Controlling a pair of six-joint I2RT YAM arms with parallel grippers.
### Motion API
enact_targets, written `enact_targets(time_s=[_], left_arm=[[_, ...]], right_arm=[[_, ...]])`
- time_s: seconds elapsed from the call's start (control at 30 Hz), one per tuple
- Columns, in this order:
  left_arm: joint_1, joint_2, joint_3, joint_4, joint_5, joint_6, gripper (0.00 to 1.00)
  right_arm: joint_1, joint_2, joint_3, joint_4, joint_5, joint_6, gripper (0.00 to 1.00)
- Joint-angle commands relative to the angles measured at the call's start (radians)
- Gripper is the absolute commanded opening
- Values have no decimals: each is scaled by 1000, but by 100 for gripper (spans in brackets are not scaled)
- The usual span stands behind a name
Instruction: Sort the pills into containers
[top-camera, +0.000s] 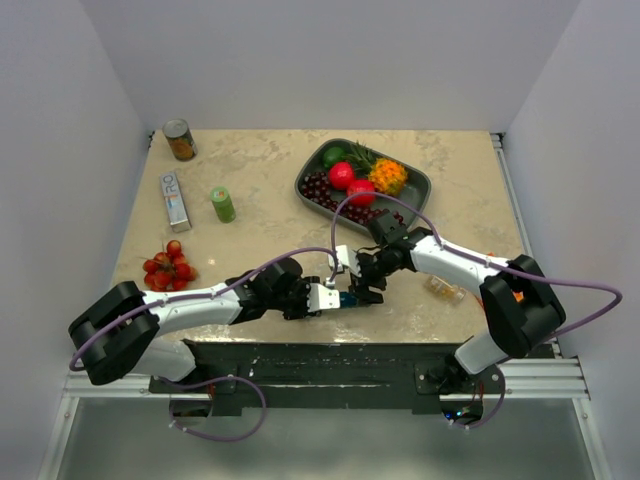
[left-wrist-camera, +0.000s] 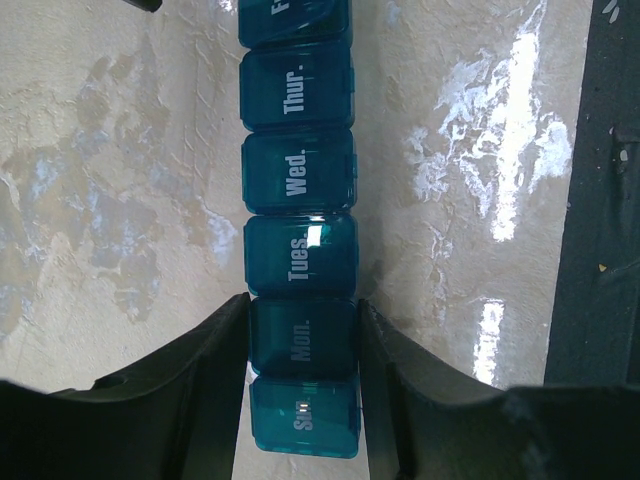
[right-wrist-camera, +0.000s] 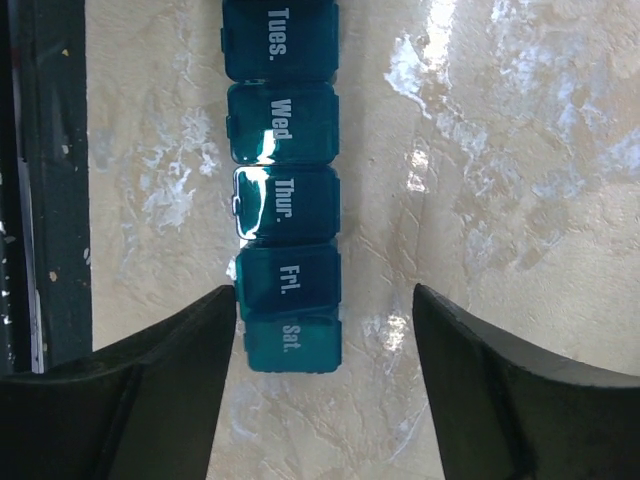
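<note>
The teal-blue pill organiser (top-camera: 349, 298) lies near the table's front edge between my two grippers. In the left wrist view the strip (left-wrist-camera: 298, 190) runs up the frame with its day lids down. My left gripper (left-wrist-camera: 303, 340) is shut on it, with the fingers pressed against both sides of the Mon. compartment. In the right wrist view the strip (right-wrist-camera: 283, 205) ends at Sat. My right gripper (right-wrist-camera: 322, 300) is open and straddles the Fri./Sat. end, with the left finger (right-wrist-camera: 190, 350) close beside it. The small clear pill bottle (top-camera: 445, 290) lies on the table to the right.
A grey tray (top-camera: 423, 188) of fruit stands at the back. A tin can (top-camera: 180, 140), a flat box (top-camera: 175, 198) and a small green bottle (top-camera: 222, 204) are at the back left. Red cherry tomatoes (top-camera: 168, 266) lie at the left. The dark table edge (left-wrist-camera: 600, 200) runs beside the organiser.
</note>
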Motion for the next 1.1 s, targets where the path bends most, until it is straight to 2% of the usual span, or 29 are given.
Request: enact_targets(time_s=[0.0, 0.27, 0.4, 1.07], left_arm=[[-6, -8, 35, 40, 35, -15, 0], [-6, -6, 31, 37, 45, -6, 0], [-6, 5, 34, 39, 52, -3, 0], [-6, 40, 46, 42, 55, -2, 0]], right_arm=[[3, -5, 5, 45, 37, 36, 70], [-34, 1, 37, 64, 22, 125, 55], [-51, -8, 31, 100, 45, 170, 52], [-51, 24, 28, 226, 137, 312, 50]])
